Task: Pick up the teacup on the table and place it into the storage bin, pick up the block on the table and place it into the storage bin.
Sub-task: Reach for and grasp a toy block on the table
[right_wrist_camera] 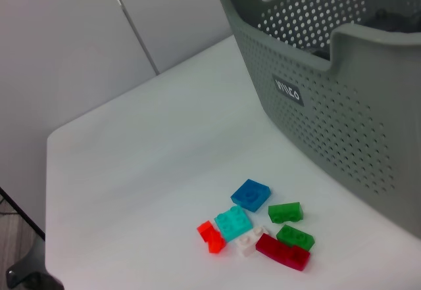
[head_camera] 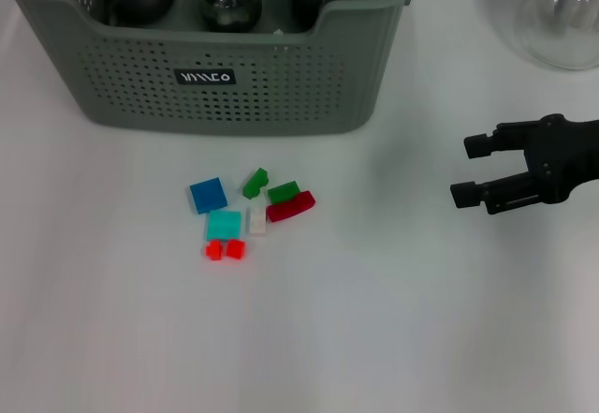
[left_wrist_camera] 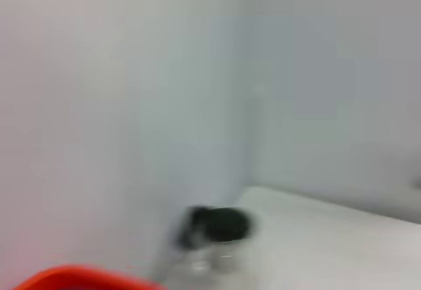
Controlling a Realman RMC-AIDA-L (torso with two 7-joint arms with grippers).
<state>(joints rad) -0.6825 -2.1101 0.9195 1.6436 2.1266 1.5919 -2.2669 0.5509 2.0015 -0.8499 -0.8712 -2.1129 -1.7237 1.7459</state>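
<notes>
The grey-green storage bin (head_camera: 299, 90) (right_wrist_camera: 342, 125) stands at the back of the white table. Three dark rounded vessels (head_camera: 227, 1) sit inside it; I cannot tell whether they are teacups, and no teacup shows on the table. In front of the bin lies a cluster of small blocks: blue (head_camera: 208, 195) (right_wrist_camera: 250, 194), teal (head_camera: 224, 224) (right_wrist_camera: 233, 223), two green (head_camera: 255, 183), dark red (head_camera: 291, 207) (right_wrist_camera: 283, 251), white (head_camera: 256, 221) and red (head_camera: 225, 249) (right_wrist_camera: 212, 236). My right gripper (head_camera: 461, 169) hovers open and empty, well to the right of the blocks. The left gripper is out of view.
A clear glass flask (head_camera: 566, 15) stands at the back right corner. The left wrist view is blurred, showing a wall, a dark round object (left_wrist_camera: 217, 225) and a red edge (left_wrist_camera: 79, 275). The table's edge (right_wrist_camera: 49, 171) lies beyond the blocks in the right wrist view.
</notes>
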